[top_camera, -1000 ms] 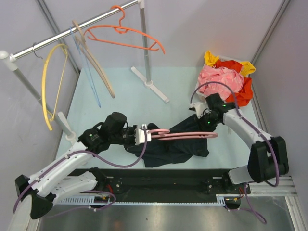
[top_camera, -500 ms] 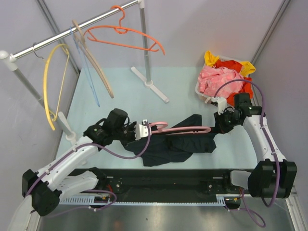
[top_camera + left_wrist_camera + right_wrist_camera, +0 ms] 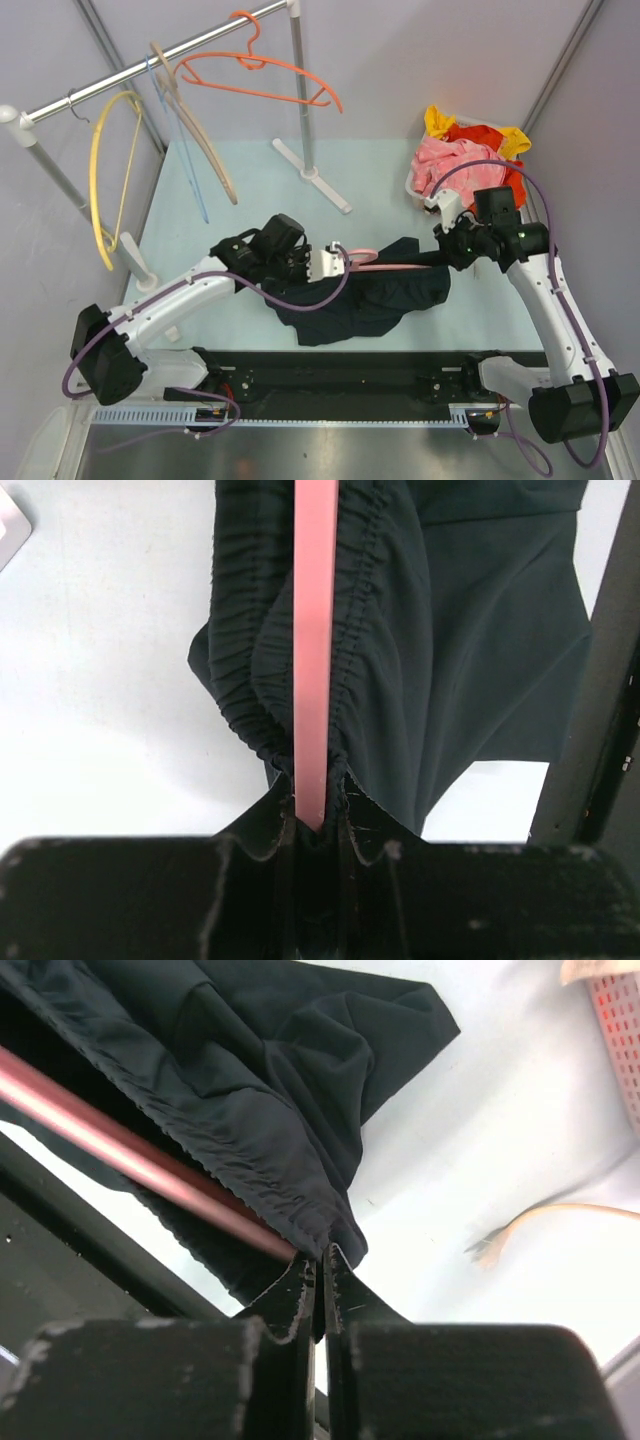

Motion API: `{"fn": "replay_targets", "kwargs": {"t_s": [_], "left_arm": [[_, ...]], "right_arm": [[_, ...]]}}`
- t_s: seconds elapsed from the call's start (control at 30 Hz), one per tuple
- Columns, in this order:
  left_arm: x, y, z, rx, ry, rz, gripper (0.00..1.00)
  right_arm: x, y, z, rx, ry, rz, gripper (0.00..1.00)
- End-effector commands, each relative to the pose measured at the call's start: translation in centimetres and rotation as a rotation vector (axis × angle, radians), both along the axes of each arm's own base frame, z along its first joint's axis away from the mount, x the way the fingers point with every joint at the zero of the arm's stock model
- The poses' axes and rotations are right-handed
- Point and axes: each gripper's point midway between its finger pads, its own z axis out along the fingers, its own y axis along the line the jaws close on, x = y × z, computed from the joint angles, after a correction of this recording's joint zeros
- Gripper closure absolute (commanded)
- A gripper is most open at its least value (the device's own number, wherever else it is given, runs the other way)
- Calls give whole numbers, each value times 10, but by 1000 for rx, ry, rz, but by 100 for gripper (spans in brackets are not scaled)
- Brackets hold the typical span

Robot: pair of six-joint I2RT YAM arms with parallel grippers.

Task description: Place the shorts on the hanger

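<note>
My left claw (image 3: 315, 815) is clamped on the hanger (image 3: 315, 630) — its pink bar runs straight out from the jaws, with the gathered waistband of the shorts (image 3: 375, 300) bunched on both sides of it. The bar's long axis lies left-to-right over the tabletop (image 3: 250, 190), pointing at my right claw (image 3: 320, 1260), which is pinched tight on the waistband's edge at the far end. So the next pull, I judge, goes along that axis, and the right arm is placed for it. The right wrist view shows the bar passing just beside those jaws, not between them; the overhead view shows the legs sagging toward the near edge.
</note>
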Motion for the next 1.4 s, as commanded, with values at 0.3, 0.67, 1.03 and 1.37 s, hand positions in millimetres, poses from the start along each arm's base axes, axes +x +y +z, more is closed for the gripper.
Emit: {"fn": "replay_targets", "kwargs": {"t_s": [0.3,0.67,1.03,1.37], "left_arm": [[-6,-2,45,-76,-24,31,100],[-4,-23,98,-174,-47,-18,100],[-5,-31,119,-205,-64,-73,100],[-23,-27,127,-253,-50,-115,98]], "right_arm": [[-2,6,68,83,-160,80,16],[-38,88,142,245,-423,498,29],[-31,131,123,171,-414,639,40],[-28,141,109,130,-383,658,100]]}}
